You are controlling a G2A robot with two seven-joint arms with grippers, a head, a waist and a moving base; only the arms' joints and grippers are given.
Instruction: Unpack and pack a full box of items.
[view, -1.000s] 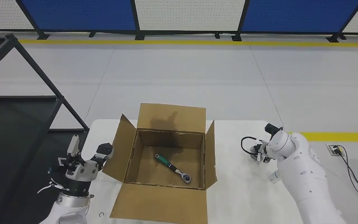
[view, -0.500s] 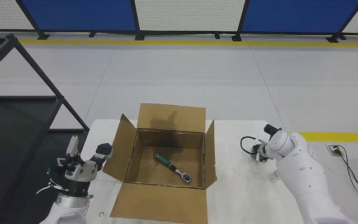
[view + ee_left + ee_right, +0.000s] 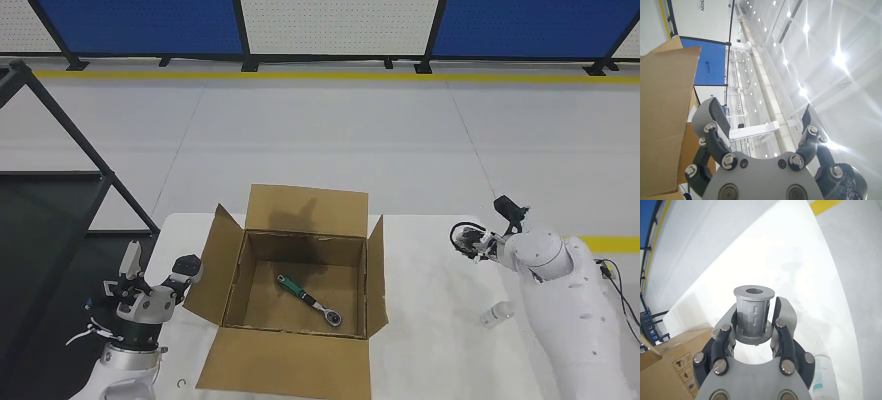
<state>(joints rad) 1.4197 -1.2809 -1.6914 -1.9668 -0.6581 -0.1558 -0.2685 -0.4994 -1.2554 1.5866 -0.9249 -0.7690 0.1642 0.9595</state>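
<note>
An open cardboard box (image 3: pixel 305 208) stands mid-table with a green-handled ratchet wrench (image 3: pixel 308 300) lying on its floor. To the right of the box, above the white table, my right gripper (image 3: pixel 470 241) is shut on a grey metal flanged sleeve (image 3: pixel 750 315), which stands upright between the fingers (image 3: pixel 777 308). Left of the box, my left gripper (image 3: pixel 160 266) points upward beside the box's left flap (image 3: pixel 662 113). It (image 3: pixel 761 108) is open with nothing between its pads.
A small clear bottle (image 3: pixel 497 315) lies on the table near the right arm, also beside the wrist (image 3: pixel 821 374). A black metal frame (image 3: pixel 60 190) stands off the table's left side. White tabletop (image 3: pixel 430 330) stretches between box and right arm.
My right gripper has lifted with the metal sleeve, uncovering the bottle. The left arm and the wrench have not moved.
</note>
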